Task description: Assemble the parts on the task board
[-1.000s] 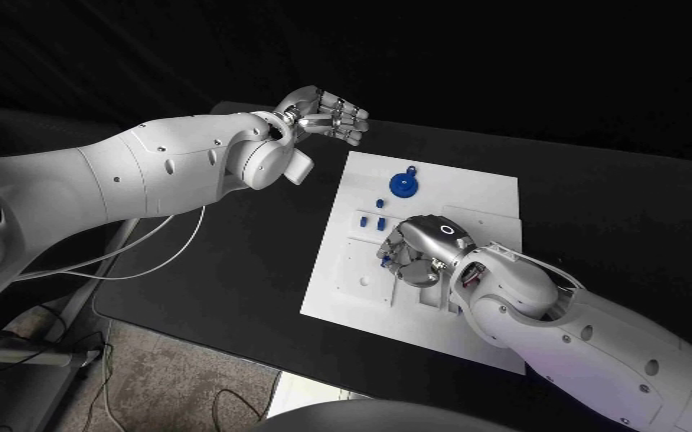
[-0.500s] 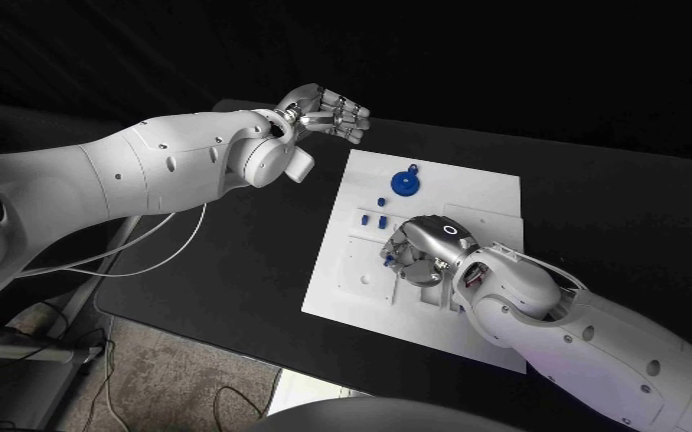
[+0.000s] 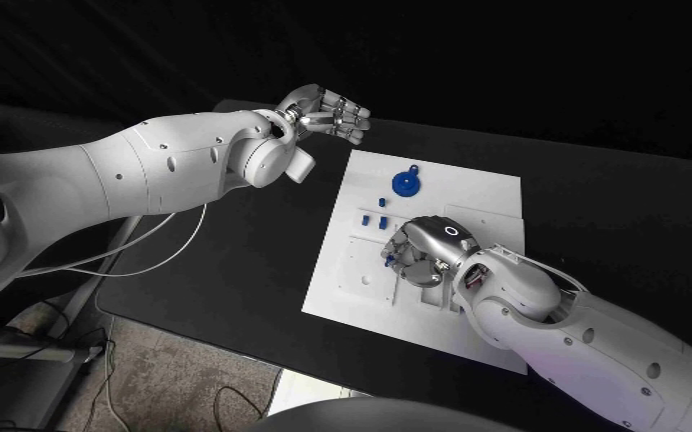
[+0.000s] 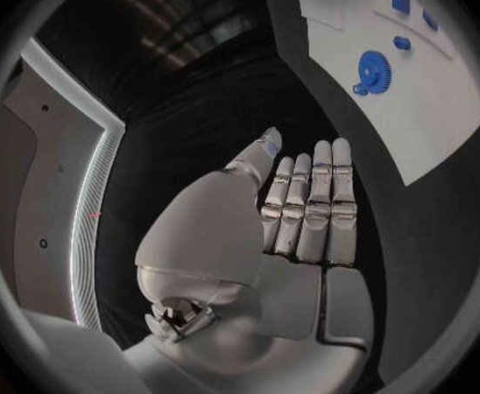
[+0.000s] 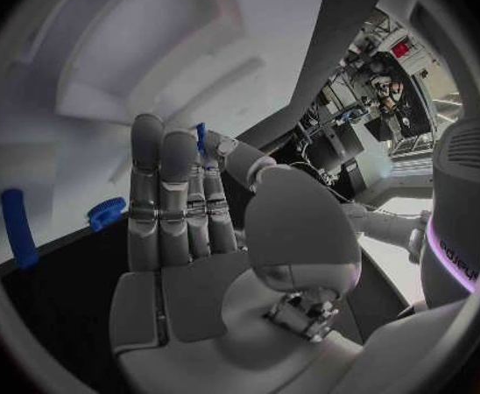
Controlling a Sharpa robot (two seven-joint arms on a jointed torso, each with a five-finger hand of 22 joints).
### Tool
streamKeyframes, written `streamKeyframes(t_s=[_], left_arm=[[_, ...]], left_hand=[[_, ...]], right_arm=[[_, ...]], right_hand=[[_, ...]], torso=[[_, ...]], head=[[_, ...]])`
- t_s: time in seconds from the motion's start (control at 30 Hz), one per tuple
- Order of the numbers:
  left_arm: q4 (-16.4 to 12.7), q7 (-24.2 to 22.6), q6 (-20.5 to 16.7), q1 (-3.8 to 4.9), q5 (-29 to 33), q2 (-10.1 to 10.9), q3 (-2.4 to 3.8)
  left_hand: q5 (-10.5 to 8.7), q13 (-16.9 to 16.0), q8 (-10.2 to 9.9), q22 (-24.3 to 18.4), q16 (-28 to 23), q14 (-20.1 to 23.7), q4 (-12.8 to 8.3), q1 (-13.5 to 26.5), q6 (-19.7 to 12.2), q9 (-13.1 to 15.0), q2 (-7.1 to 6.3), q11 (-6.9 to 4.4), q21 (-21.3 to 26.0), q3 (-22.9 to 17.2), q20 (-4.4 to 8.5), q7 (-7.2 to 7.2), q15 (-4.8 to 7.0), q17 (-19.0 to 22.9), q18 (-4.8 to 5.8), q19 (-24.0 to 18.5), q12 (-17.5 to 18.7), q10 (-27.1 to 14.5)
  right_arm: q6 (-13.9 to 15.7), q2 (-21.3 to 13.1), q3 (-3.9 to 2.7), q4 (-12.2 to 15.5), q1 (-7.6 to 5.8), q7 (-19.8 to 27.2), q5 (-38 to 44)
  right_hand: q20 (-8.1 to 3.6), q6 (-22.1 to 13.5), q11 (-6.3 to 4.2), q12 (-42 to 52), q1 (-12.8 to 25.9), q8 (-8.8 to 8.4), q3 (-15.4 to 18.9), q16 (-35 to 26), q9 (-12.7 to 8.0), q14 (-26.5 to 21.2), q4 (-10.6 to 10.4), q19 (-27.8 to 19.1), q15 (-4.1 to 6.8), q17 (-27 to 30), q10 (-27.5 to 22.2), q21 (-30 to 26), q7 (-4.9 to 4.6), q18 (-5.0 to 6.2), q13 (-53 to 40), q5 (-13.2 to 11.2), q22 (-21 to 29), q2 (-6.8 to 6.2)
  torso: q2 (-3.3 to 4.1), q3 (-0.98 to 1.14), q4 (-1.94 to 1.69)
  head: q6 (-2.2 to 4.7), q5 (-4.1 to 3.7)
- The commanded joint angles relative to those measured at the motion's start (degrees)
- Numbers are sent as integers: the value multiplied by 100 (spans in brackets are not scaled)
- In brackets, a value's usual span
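Silver right hand fingers pinch blue part over task board; left hand fingers straight, empty.

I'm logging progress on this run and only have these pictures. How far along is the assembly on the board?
Early, it seems. Two small blue pieces stand in the white strip; the blue gear and another small blue piece lie loose on the task board. In hand: the right hand is down over the board's middle, and a small blue part shows at its fingertips. The left hand hovers off the board, holding nothing. The gear and the loose small piece remain.
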State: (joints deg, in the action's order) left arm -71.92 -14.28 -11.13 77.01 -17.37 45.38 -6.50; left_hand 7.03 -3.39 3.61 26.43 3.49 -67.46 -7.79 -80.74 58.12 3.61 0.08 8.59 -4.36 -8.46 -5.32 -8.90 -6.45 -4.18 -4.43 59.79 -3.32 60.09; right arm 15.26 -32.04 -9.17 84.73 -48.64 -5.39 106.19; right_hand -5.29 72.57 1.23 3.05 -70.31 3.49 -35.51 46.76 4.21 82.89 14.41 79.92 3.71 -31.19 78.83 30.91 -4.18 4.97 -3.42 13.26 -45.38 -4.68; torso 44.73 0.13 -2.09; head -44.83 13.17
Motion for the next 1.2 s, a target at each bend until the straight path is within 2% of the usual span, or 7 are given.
streamKeyframes(t_s=[0.03, 0.4, 0.57, 0.83, 0.93, 1.0, 1.2], left_arm=[[-11, -48, 92, 9, 23, -3, 3], [-9, -37, 121, 9, 22, -4, 3], [-2, -31, 128, 9, 22, -5, 3], [6, -14, 148, 9, 22, -5, 3], [6, -8, 155, 9, 22, -4, 2], [8, 1, 171, 9, 22, -4, 2], [11, 35, 216, 10, 22, 4, 2]], left_hand=[[31, 4, 0, 6, 9, 32, 12, 39, -37, -3, 23, -8, 11, -28, -7, -1, -14, 2, -53, -46, -24, -3], [31, 4, 0, 6, 9, 32, 12, 39, -37, -3, 23, -8, 11, -28, -7, -1, -14, 2, -53, -46, -24, -3], [33, 4, 0, 6, 11, 33, 28, 58, -45, -3, 31, -9, 17, -11, -11, -1, -15, 0, -54, -49, -26, -1], [33, 4, 0, 6, 11, 33, 28, 58, -45, -3, 31, -9, 17, -11, -11, -1, -15, 0, -54, -49, -26, -1], [28, 3, -1, -7, 11, 33, 42, 67, -50, -3, 29, -8, 21, -3, -14, -2, -17, -1, -52, -44, -26, -4], [30, 4, 0, -13, 10, 34, 53, 78, -51, -3, 31, -7, 23, 1, -16, 0, -18, -2, -51, -44, -25, -7], [28, 3, 1, -77, 10, 52, 75, 77, -53, -3, 29, -2, 32, 17, -24, -2, -25, -3, -51, -42, -27, -26]], right_arm=[[-39, 3, -1, 0, 3, -51, 83], [-364, 40, 91, -11, 3, -36, 189], [-439, 54, 121, -3, 2, -49, 229], [-495, 63, 147, -7, 2, -91, 276], [-483, 64, 154, -10, 2, -77, 256], [-434, 64, 159, -17, 2, -61, 206], [-245, 57, 166, -42, 1, -8, 10]], right_hand=[[-9, 43, -18, 34, -40, 20, -36, 28, 6, 0, -13, 33, 41, 0, 39, -32, -7, 193, -10, -12, -6, 22], [-7, 46, -18, 33, -36, 19, 25, 38, 1, -4, -13, 31, 40, -3, 36, -67, -7, 181, -10, 54, -67, 27], [-10, 57, -20, 34, 0, 20, 46, 47, 0, -8, -2, 34, 42, -9, 45, -74, -3, 172, -9, 271, -104, 1], [-13, 63, -21, 33, 29, 18, 73, 52, -3, -15, 17, 27, 43, -14, 46, -89, -2, 167, -8, 361, -160, -1], [-14, 69, -22, 34, 84, 20, 105, 50, -2, -15, 20, 23, 45, -11, 46, -96, 0, 166, -8, 598, -183, -49], [-8, 41, -24, 34, 127, 16, 283, 32, -2, -19, -17, 18, 40, 4, 9, -128, -5, 157, -8, 736, -180, -63], [64, -529, 176, 35, 247, 1, 667, 23, -50, 0, -122, 74, -71, 30, -697, -213, -150, 176, 3, 822, -130, -140]], torso=[[0, -2, 3], [-2, 2, -1], [0, -1, 2], [1, 2, 2], [-2, 4, 5], [-3, 1, 6], [0, 5, 10]], head=[[-3, 1], [-16, 2], [-20, -14], [1, -17], [10, -23], [39, -26], [64, -57]])
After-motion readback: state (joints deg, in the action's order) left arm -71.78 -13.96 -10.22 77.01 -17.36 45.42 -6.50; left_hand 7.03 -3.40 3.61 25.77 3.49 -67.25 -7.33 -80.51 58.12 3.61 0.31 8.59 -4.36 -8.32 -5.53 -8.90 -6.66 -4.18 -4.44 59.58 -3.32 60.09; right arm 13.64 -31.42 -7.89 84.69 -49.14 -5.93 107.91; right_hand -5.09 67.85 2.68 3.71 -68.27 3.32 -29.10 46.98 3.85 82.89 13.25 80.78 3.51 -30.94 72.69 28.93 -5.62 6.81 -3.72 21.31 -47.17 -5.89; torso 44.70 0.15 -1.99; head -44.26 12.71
